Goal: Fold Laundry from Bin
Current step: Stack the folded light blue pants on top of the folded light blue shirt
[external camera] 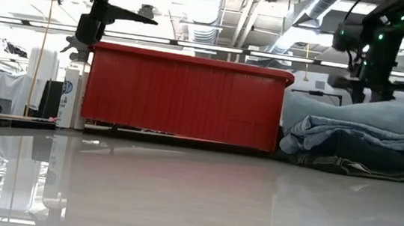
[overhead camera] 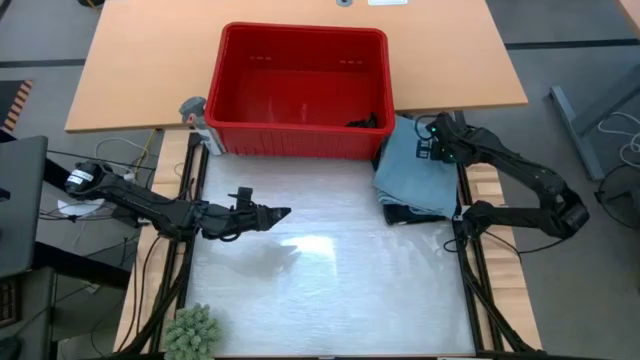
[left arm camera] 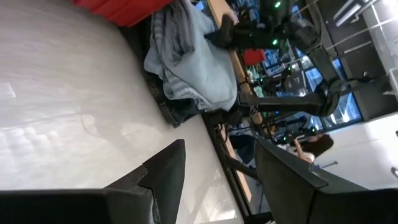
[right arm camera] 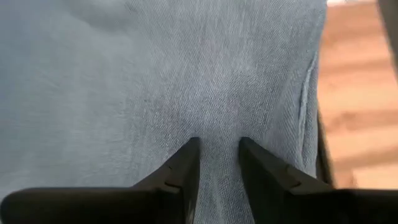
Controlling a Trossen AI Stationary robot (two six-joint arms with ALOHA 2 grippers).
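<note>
Laundry point(overhead camera: 415, 170) lies in a folded stack on the tabletop point(overhead camera: 330, 290), just beside the red bin's point(overhead camera: 300, 85) right-hand corner: a light blue garment point(external camera: 382, 121) on top, a darker one point(external camera: 367, 157) under it. A bit of black cloth point(overhead camera: 370, 122) shows inside the bin at that same corner.

The right gripper point(right arm camera: 216, 146) is down on the top of the stack, pointing into the light blue garment. Its fingers point(right arm camera: 183, 165) stand a narrow gap apart with the tips against the fabric, cloth filling the gap between them; whether they have pinched a fold cannot be told. The right arm is bent at the elbow beyond the tabletop's right edge and reaches back in toward the stack.

The left gripper point(overhead camera: 262, 214) hovers above the bare tabletop, well apart from the laundry, which lies ahead of its fingertips across the white surface. Its fingers point(left arm camera: 165, 171) are partly spread and hold nothing. The left arm stretches in high from the left side, nearly level. A small green plant point(overhead camera: 192, 330) sits at the near left corner.
</note>
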